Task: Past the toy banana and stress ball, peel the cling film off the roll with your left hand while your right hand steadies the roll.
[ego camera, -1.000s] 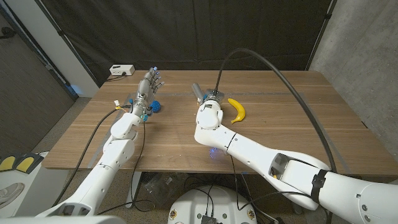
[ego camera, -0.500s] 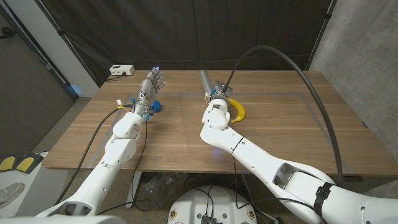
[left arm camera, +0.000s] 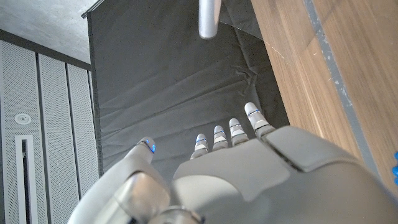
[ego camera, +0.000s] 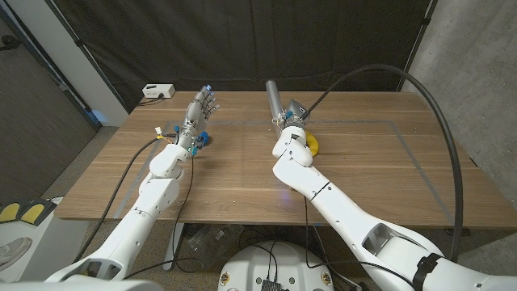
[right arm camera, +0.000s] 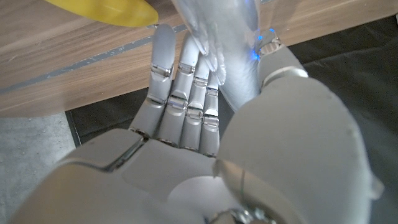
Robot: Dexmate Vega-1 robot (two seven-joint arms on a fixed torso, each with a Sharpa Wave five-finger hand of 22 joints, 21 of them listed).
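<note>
My right hand [ego camera: 292, 120] grips the glossy grey cling-film roll [ego camera: 274, 99] (crinkled film against smooth fingers [right arm camera: 180, 93]); left hand [ego camera: 196, 113] spread, holding nothing.

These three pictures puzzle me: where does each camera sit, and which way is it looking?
Head view: from the robot's head, down over the table; both arms, the left hand and the right hand holding the roll.
Left wrist view: along the left hand's palm toward the dark curtain.
Right wrist view: along the right hand's palm at the roll and the banana.
Shared: all three views show the roll.
</note>
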